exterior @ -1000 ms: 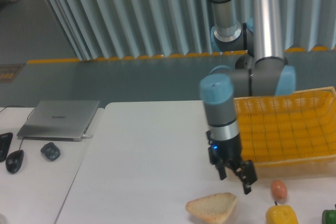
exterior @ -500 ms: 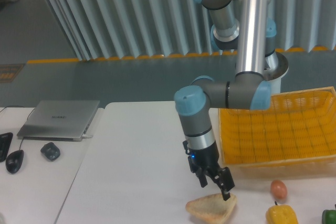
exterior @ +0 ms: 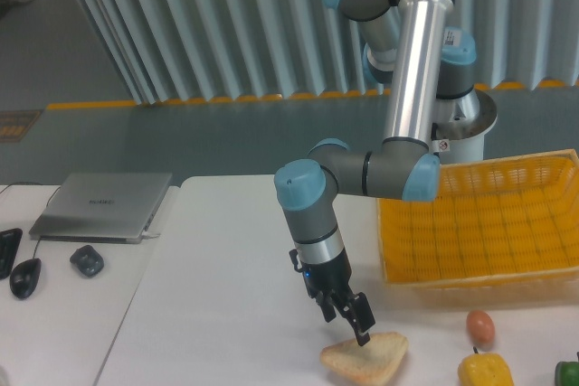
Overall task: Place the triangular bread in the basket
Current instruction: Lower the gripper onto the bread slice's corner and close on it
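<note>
Gripper point(exterior: 347, 317): tilted, fingers pointing down and toward the right; the two fingers stand wide apart, holding nothing.

Bread point(exterior: 369, 357): lies flat on the white table point(exterior: 226, 296) at the near edge of the view, pale top up, tan crust along its rim. Not in the basket.

Bread relative to gripper: directly below and slightly right of the fingertips. The lower fingertip point(exterior: 363, 339) overlaps the bread's upper back edge in the view; whether it touches the crust cannot be told from this single view.

Bread long axis: runs roughly left to right, narrow rounded corner at the left, wider end at the right.

Finger line versus bread: the fingers look set along a slant rather than squarely across the slice; exact alignment is unclear from this angle.

Basket point(exterior: 479, 232): on the table to the right and farther back than the bread, well apart from it, with nothing seen inside.

Neighbours: small orange-red egg point(exterior: 480, 325) just right of the bread, a yellow pepper point(exterior: 485, 372) below the egg; both lie right of the bread, in front of the basket.

Judgement: approach stage, grasp not yet made. The next move calls for a descent onto the slice, then a lift up and right.

Risk: a flat slice gives little edge to pinch; it may slide.
</note>
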Available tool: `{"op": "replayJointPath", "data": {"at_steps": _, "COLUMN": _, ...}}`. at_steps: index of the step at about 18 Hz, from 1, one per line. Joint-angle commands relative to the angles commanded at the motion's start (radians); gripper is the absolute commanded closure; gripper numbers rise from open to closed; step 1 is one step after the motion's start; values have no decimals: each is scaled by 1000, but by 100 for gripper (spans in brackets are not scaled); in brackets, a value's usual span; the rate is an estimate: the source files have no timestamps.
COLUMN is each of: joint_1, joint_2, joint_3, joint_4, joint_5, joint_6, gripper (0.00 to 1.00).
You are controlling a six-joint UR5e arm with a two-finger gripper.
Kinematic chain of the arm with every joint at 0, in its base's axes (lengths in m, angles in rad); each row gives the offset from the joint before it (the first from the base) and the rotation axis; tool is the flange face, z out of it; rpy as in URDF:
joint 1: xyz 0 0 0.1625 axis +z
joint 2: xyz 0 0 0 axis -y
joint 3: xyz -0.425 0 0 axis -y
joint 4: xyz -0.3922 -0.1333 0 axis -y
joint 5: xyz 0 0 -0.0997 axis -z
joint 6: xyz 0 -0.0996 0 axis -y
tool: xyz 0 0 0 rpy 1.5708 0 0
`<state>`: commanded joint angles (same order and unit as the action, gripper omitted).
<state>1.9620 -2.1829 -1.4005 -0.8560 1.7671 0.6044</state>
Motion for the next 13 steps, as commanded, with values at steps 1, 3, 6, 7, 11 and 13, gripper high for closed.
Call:
{"op": "replayJointPath", "data": {"at_steps": 1, "joint_1": 0, "joint_2": -2, "joint_3": 2, "joint_4": 0, "joint_5": 0, "joint_6": 0, "gripper": 0}}
{"op": "replayJointPath", "data": {"at_steps": 3, "joint_1": 11, "joint_2": 0, "joint_3": 6, "joint_4": 2, "joint_5": 2, "joint_6": 5, "gripper": 0}}
{"op": "replayJointPath", "data": {"at_steps": 6, "joint_1": 23, "joint_2": -2, "joint_3": 5, "joint_4": 2, "joint_5": 2, "joint_6": 8, "gripper": 0}}
{"op": "replayJointPath", "data": {"at_steps": 7, "joint_1": 23, "joint_2": -3, "joint_3": 5, "joint_4": 2, "joint_5": 2, "joint_6": 8, "gripper": 0}}
{"op": "replayJointPath", "data": {"at_steps": 11, "joint_1": 25, "joint_2": -15, "joint_3": 8, "joint_4": 2, "joint_5": 6, "joint_6": 8, "gripper": 0}}
{"op": "replayJointPath", "data": {"at_steps": 13, "joint_1": 25, "joint_2": -17, "joint_3": 8, "joint_4": 2, "joint_5": 14, "joint_6": 8, "gripper": 0}}
